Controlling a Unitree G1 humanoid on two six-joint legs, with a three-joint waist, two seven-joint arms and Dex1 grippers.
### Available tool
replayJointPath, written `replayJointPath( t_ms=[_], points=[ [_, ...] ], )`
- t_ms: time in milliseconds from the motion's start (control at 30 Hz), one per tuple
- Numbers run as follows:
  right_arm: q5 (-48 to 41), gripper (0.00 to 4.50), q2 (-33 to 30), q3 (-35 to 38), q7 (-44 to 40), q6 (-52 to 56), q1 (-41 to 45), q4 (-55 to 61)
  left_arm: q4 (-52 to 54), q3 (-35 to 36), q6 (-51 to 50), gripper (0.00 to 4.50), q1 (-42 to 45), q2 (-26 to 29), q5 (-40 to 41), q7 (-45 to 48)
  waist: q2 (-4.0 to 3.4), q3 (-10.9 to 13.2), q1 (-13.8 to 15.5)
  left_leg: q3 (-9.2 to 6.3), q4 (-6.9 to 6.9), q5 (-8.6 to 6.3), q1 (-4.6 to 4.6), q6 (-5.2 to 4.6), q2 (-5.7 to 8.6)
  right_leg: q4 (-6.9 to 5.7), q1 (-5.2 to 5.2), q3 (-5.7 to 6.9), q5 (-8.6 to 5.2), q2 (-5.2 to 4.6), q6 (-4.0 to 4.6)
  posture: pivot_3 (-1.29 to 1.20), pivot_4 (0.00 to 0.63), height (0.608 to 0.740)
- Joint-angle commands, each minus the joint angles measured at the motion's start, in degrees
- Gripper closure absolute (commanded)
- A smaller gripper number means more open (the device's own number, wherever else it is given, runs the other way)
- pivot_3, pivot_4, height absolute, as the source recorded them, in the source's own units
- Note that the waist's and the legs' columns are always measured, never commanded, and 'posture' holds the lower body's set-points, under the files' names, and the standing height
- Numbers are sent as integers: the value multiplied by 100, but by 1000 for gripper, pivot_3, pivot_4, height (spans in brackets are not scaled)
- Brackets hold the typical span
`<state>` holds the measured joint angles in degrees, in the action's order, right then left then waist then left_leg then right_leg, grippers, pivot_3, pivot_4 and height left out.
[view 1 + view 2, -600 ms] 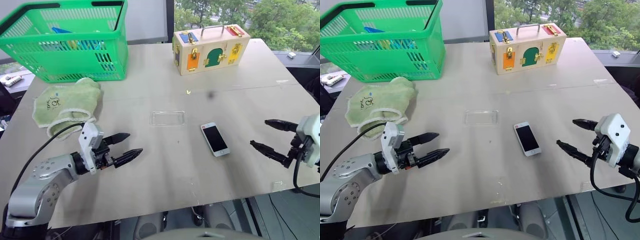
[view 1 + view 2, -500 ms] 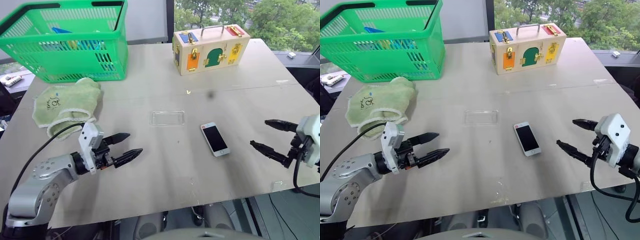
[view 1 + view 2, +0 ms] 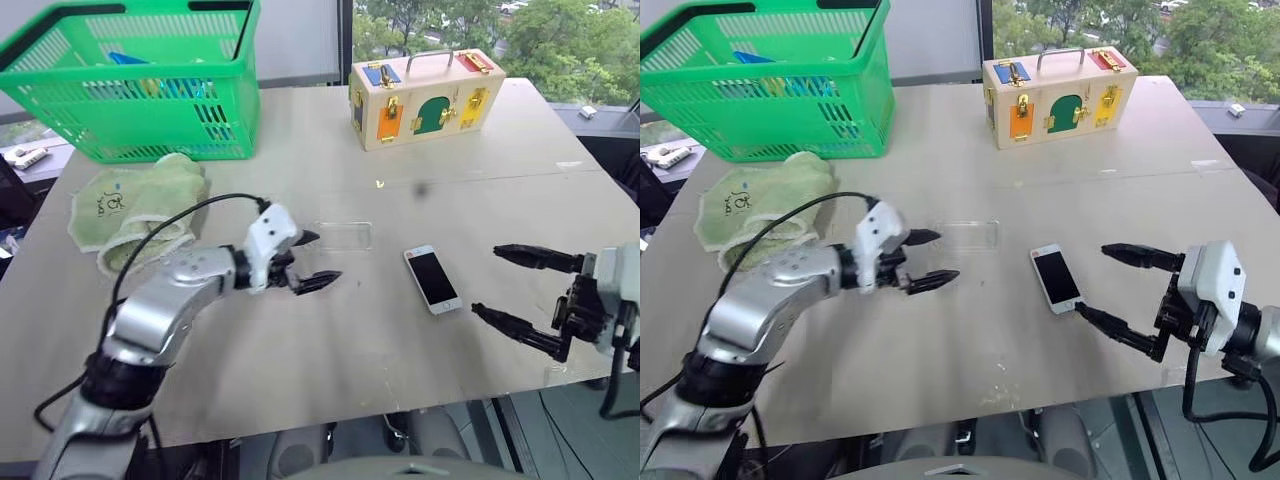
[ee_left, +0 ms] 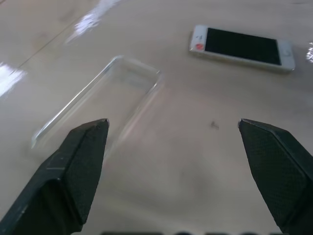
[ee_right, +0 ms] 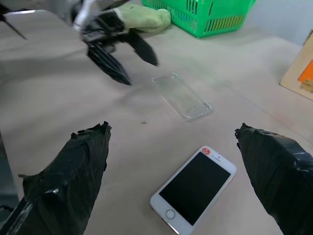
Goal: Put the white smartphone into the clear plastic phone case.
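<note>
Right gripper [image 3: 1118, 290] wide apart, empty, above the right part of the table. The flat white smartphone with black screen [image 3: 1055, 278] lies at its 10 o'clock, close, long axis running 11-to-5. Left gripper [image 3: 313, 260] wide, empty; the thin clear plastic phone case [image 3: 338, 236] sits at its 1 o'clock, long axis 9-to-3.

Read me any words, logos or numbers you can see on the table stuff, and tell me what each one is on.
Pale green folded cloth: a small dark printed mark, too small to read.
White smartphone with black screen: no readable text; a small red dot on its top bezel.
Wooden latch box with coloured doors: no lettering visible.
Green plastic basket: none readable.
</note>
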<state>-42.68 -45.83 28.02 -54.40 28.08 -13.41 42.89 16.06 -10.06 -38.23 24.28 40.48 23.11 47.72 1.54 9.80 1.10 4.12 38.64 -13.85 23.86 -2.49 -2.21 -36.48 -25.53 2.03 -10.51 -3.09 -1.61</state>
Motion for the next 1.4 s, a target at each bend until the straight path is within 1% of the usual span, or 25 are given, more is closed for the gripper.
replayJointPath(
  t_ms=[33,267,300,367,400,433,467,500,533,600,700,867,933,1000,1100,1233,1333,1400],
  points=[
    [43,2,29,97,132,-137,-132,265,-833,-357,139,90,507,-210,-439,65,0,0,-16,0,0,0,-1,0,2,-1,0,-1,0,2,0,0,150,740],
    [324,2,127,65,437,-213,-511,516,-2738,-1014,1281,90,1333,-687,-1404,442,1,0,-18,4,0,0,-1,0,2,-3,-2,-12,0,9,0,0,150,740],
    [312,0,135,46,538,-142,-536,567,-3049,-1064,1455,605,1436,-790,-1514,486,3,0,-16,6,1,0,0,0,3,-3,-2,-13,0,8,0,0,150,740],
    [264,0,125,27,671,-21,-604,688,-3454,-1074,1480,1285,1605,-953,-1527,708,4,-3,-2,5,2,0,-1,0,2,-3,-1,-13,0,7,0,0,150,740],
    [251,0,121,24,722,12,-646,754,-3594,-1110,1566,1972,1676,-971,-1603,807,5,-4,1,3,5,0,0,-1,3,-4,0,-12,0,7,0,0,150,740],
    [237,0,120,35,750,24,-695,810,-3658,-1128,1569,2231,1726,-970,-1620,950,5,-5,-1,2,5,0,0,-1,2,-4,0,-12,0,7,0,0,150,740],
    [226,0,119,44,772,32,-726,847,-3706,-1133,1591,2604,1758,-971,-1649,1048,7,-6,-9,2,6,0,0,-1,2,-4,1,-13,0,7,0,0,150,740],
    [232,0,125,59,761,13,-793,883,-3687,-1121,1611,3243,1765,-956,-1635,1200,6,-6,-13,2,6,0,0,-1,0,-4,1,-13,0,7,0,0,150,740],
    [254,0,123,59,742,-11,-846,904,-3599,-1113,1590,3713,1742,-915,-1583,1386,6,-6,-14,3,6,0,0,-1,0,-4,1,-14,0,7,0,0,150,740],
    [329,0,98,43,692,-66,-937,919,-3396,-1074,1567,4421,1645,-863,-1510,1620,6,-6,-21,2,6,0,-1,-1,0,-4,1,-15,0,7,0,0,150,740],
    [430,0,71,-25,665,-113,-985,896,-2996,-952,1427,4421,1433,-817,-1386,1748,6,-6,-31,4,6,0,-1,-1,-3,-5,0,-18,0,8,0,0,150,740],
    [474,0,50,-22,608,-123,-1057,910,-1190,-659,300,4421,750,-374,-789,1916,6,-6,-32,3,5,0,0,0,-13,-6,-2,-18,0,8,0,0,150,740],
    [524,0,33,-34,599,-128,-1056,876,-652,-662,117,4421,448,-227,-716,1888,6,-6,-23,2,5,0,0,0,-14,-6,-3,-17,0,7,0,0,150,740],
    [632,0,18,-123,628,-127,-1021,819,-352,-718,65,4421,232,-185,-735,1778,6,-6,-16,1,8,0,-1,-1,-13,-7,-1,-17,0,4,0,0,150,740],
    [721,0,-14,-312,804,47,-890,774,-284,-904,189,4421,79,-299,-919,1555,6,-6,-13,0,14,0,-1,-1,-10,-10,1,-18,0,3,0,0,150,740],
    [799,0,-87,-401,948,224,-824,813,-551,-1050,292,4421,159,-665,-1084,1233,7,-6,-10,-1,23,0,-1,-1,-6,-17,2,-21,0,2,0,0,150,740],
    [816,0,-85,-424,998,287,-874,840,-778,-1107,418,4421,241,-835,-1138,1204,7,-6,-15,-1,25,0,0,-1,-4,-17,1,-22,0,4,0,0,150,740],
    [928,0,-84,-498,1097,348,-896,850,-883,-1071,451,4421,252,-914,-1002,1336,7,-6,-15,-2,25,0,0,-1,-2,-17,1,-21,0,8,0,0,150,740]
  ],
)
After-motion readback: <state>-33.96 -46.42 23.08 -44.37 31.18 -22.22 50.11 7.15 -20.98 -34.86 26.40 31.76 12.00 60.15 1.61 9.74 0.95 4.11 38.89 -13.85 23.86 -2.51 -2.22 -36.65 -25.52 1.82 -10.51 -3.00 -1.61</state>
